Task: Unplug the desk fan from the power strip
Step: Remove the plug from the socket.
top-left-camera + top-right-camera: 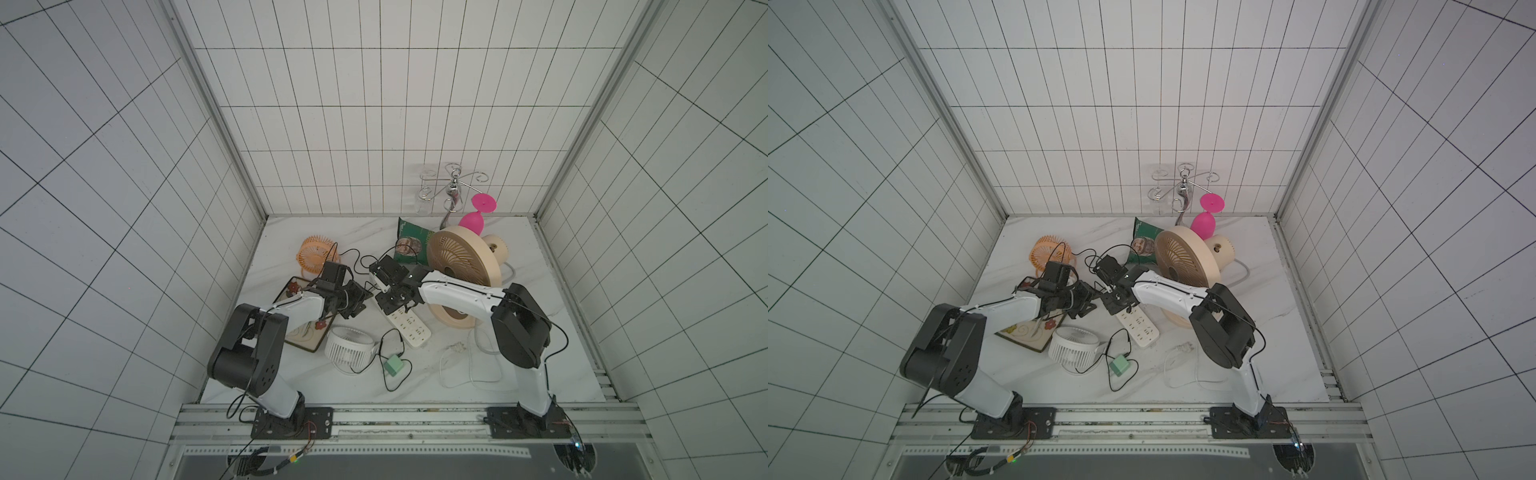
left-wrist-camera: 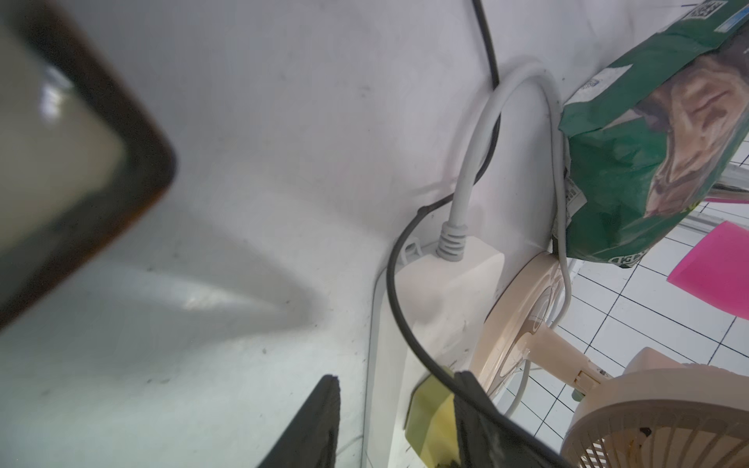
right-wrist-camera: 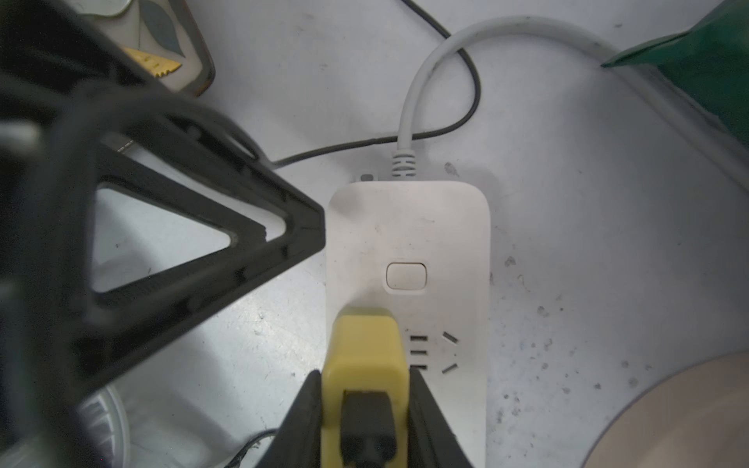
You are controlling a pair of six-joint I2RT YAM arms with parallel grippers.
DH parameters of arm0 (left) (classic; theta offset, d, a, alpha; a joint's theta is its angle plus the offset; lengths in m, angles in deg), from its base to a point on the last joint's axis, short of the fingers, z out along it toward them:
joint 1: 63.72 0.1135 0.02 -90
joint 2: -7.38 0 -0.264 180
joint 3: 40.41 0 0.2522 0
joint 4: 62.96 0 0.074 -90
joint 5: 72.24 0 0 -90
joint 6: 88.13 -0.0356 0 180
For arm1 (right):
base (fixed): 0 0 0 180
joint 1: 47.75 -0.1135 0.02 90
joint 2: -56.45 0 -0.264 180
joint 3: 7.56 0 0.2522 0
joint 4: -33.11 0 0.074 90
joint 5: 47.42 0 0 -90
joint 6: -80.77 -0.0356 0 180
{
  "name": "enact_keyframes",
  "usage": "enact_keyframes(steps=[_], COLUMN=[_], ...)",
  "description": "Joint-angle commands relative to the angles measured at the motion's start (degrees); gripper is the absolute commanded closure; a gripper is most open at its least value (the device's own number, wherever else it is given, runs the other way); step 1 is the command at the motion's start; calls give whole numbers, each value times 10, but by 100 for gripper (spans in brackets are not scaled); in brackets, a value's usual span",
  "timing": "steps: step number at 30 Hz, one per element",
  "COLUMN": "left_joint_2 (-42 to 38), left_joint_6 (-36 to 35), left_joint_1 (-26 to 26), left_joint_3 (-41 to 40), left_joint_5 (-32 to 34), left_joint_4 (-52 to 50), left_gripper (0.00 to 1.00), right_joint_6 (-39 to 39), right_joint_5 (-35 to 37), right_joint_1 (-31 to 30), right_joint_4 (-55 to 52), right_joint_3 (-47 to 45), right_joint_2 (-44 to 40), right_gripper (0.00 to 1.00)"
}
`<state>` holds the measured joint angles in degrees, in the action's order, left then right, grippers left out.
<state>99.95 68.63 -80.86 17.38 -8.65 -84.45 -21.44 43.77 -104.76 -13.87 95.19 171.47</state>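
The white power strip [image 1: 409, 326] [image 3: 405, 227] lies mid-table, and its pale-grey cord [image 2: 466, 170] curves off behind it. A yellow plug [image 3: 364, 348] [image 2: 429, 413] with a black cable sits in the strip's end socket. My right gripper [image 3: 364, 379] [image 1: 391, 306] is shut on that plug, one finger on each side. The black cable [image 2: 391, 283] runs off toward the small orange desk fan [image 1: 316, 253] at the back left. My left gripper [image 2: 397, 377] [image 1: 365, 297] stands open. One fingertip [image 3: 312, 235] is beside the strip's long edge and the other is short of the plug.
A big beige fan [image 1: 461, 257] stands close on the right of the strip, with a green bag [image 1: 411, 245] behind it. A white fan [image 1: 347, 349] and a loose green adapter [image 1: 393, 365] lie in front. A patterned tray [image 1: 291, 297] sits under the left arm. A pink glass [image 1: 473, 220] is at the back.
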Motion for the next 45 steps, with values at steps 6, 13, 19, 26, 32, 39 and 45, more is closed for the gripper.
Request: enact_keyframes(steps=[6,13,19,26,32,39,45], left_joint_2=[53,77,85,91,98,102,109], left_joint_6=[-16,-16,-19,-9,-1,-6,-13], left_joint_1=[-1,-15,-20,-27,-37,-41,-43], left_joint_3=[24,35,33,14,-13,-22,-22], left_joint_5=[-34,-35,-21,-9,11,32,41], left_joint_4=[60,59,30,17,1,-26,-40], left_gripper=[56,60,64,65,67,66,67], right_joint_6=[6,6,8,22,26,25,31], right_joint_5=[-11,-14,-12,-4,-2,7,18], right_joint_1=[-3,-4,-3,-3,-3,-5,-9], right_joint_4=[8,11,16,20,18,21,45], right_joint_3=[-9,-4,-7,0,21,38,24], right_joint_2=[-30,-30,-34,-39,-38,-43,-60], right_gripper=[77,77,78,79,79,80,81])
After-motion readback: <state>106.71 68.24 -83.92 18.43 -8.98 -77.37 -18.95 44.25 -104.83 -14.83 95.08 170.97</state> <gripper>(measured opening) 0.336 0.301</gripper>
